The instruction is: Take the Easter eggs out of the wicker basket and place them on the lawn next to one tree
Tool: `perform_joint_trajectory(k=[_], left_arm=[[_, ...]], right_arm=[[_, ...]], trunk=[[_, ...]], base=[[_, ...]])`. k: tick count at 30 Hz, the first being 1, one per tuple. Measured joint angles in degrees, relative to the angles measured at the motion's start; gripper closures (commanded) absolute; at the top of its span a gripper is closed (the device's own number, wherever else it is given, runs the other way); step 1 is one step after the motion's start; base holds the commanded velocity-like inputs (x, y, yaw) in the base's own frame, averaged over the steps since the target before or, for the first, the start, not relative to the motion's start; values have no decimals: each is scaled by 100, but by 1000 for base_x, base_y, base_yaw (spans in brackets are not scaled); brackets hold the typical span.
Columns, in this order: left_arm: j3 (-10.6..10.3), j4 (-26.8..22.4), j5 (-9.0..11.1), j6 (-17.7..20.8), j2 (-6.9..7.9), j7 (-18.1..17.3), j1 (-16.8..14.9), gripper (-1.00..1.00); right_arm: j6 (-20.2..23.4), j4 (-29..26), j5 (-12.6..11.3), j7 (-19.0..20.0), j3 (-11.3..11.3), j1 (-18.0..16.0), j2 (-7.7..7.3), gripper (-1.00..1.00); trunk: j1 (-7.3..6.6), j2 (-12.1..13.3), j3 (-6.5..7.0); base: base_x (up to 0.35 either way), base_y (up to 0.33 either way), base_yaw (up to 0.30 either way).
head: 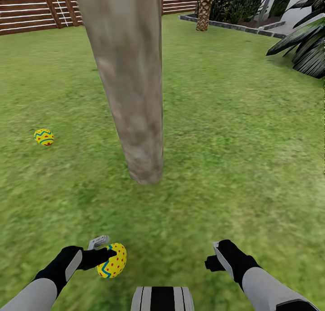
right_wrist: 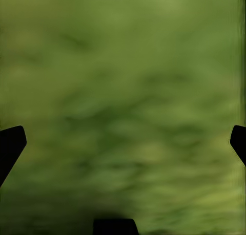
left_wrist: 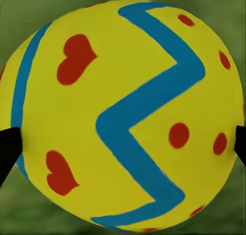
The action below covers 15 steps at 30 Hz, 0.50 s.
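Note:
The tree's bare grey-brown trunk [head: 131,89] rises from the lawn [head: 234,166] straight ahead of me. One yellow Easter egg [head: 44,137] with blue zigzags lies on the grass left of the trunk. My left gripper [head: 108,252] is low at the near left, open around a second Easter egg [head: 113,261]. Up close that egg [left_wrist: 123,112] spans the whole gap between the two black fingertips [left_wrist: 9,148]. My right gripper [head: 214,257] is open at the near right, with only grass between its fingers [right_wrist: 11,143]. The wicker basket is out of view.
A brown slatted fence [head: 27,8] closes the far left. A short palm [head: 204,10] stands behind a stone border [head: 234,27] at the back. Dark palm fronds [head: 302,44] reach in from the right. Open grass lies all around the trunk.

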Motion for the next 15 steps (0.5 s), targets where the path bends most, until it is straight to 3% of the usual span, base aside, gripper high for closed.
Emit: perform_joint_trajectory(k=[4,15], left_arm=[[-13,97,-90,-39,-5,9,5,-100],[-13,113,-95,-40,-28,9,5,-100]], right_arm=[[-2,3,2,0,-7,0,-9,-100],[-2,3,10,-1,0,1,0,-100]], trunk=[[-9,6,88],[-37,21,332]], base=[[0,0,0],[0,0,0]])
